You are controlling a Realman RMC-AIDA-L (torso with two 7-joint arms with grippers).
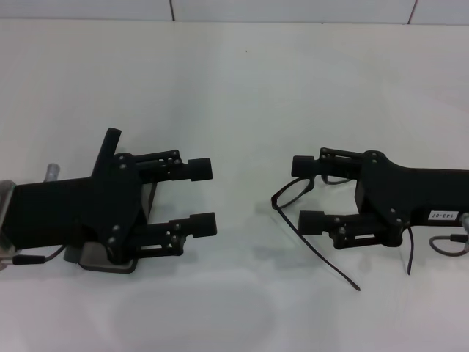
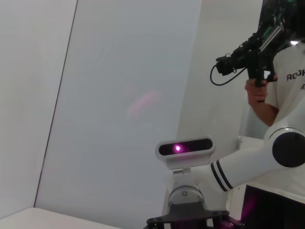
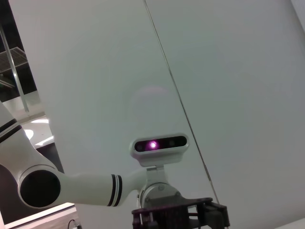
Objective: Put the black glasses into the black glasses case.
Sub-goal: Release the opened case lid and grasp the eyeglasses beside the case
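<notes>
In the head view the black glasses (image 1: 316, 250) lie on the white table at the right, with one long temple arm stretching toward the front edge. My right gripper (image 1: 299, 193) is open, and its two fingers hover well above the table without closing on the glasses. The black glasses case (image 1: 108, 151) sits at the left, mostly hidden under my left arm. Its lid stands up and a bit of grey lining (image 1: 150, 199) shows. My left gripper (image 1: 210, 196) is open and empty, just to the right of the case. The wrist views show neither the glasses nor the case.
The white table (image 1: 242, 95) ends at a tiled wall at the back. A grey cable loop (image 1: 440, 246) hangs by my right arm. The left wrist view shows my right wrist camera (image 2: 185, 148) and a person (image 2: 286, 95) holding a device. The right wrist view shows my left wrist camera (image 3: 159, 143).
</notes>
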